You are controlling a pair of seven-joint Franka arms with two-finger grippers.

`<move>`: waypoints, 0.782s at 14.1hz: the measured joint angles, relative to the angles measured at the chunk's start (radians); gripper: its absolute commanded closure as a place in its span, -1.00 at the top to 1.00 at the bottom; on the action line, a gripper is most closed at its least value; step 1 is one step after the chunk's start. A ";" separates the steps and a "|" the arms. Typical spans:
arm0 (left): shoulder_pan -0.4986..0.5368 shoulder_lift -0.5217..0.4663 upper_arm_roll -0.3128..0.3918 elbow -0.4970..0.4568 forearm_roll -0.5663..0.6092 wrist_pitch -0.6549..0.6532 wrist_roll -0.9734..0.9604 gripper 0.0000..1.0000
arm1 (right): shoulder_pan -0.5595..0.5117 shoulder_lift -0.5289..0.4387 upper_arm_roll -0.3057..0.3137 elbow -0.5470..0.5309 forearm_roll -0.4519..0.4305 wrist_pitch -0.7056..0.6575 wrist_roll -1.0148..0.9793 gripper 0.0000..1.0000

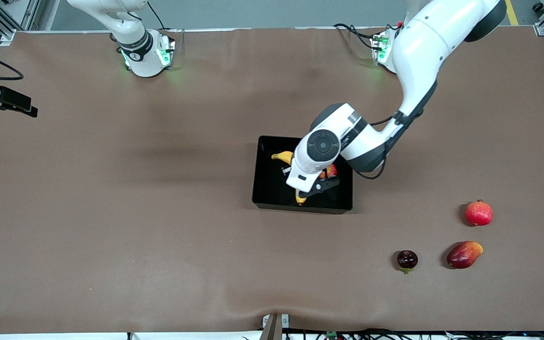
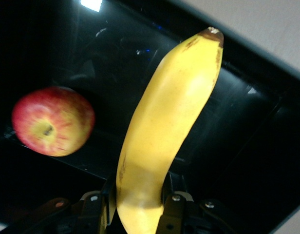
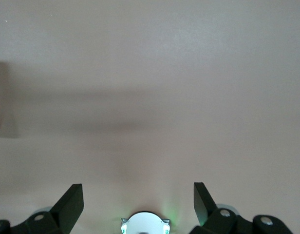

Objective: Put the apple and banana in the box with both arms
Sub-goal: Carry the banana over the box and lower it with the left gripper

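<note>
The black box (image 1: 266, 189) stands mid-table. My left gripper (image 1: 306, 188) reaches down into it, shut on the yellow banana (image 1: 282, 157) near one end. In the left wrist view the banana (image 2: 169, 122) runs away from the gripper (image 2: 140, 197), fingers (image 2: 173, 204) pressed to its sides, over the box's floor (image 2: 228, 112). The apple (image 2: 52, 121), red with yellow blotches, lies in the box beside the banana; in the front view the apple (image 1: 332, 170) is mostly hidden by the wrist. My right gripper (image 3: 138, 192) hangs open over bare table near its own base and holds nothing.
Three other fruits lie toward the left arm's end of the table, nearer the front camera than the box: a red round one with a crown tip (image 1: 479, 213), a red-orange mango-like one (image 1: 464, 254) and a small dark purple one (image 1: 407, 259).
</note>
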 measured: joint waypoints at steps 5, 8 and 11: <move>-0.042 0.035 0.014 0.001 0.000 0.032 -0.010 -1.00 | 0.003 0.000 0.000 0.001 0.001 0.000 0.000 1.00; -0.090 0.057 0.077 0.001 0.000 0.076 -0.010 -0.81 | 0.003 0.000 0.000 0.008 0.001 0.002 0.000 1.00; -0.137 0.081 0.132 0.001 0.000 0.118 -0.009 0.99 | 0.005 0.000 0.001 0.013 0.001 0.002 0.000 1.00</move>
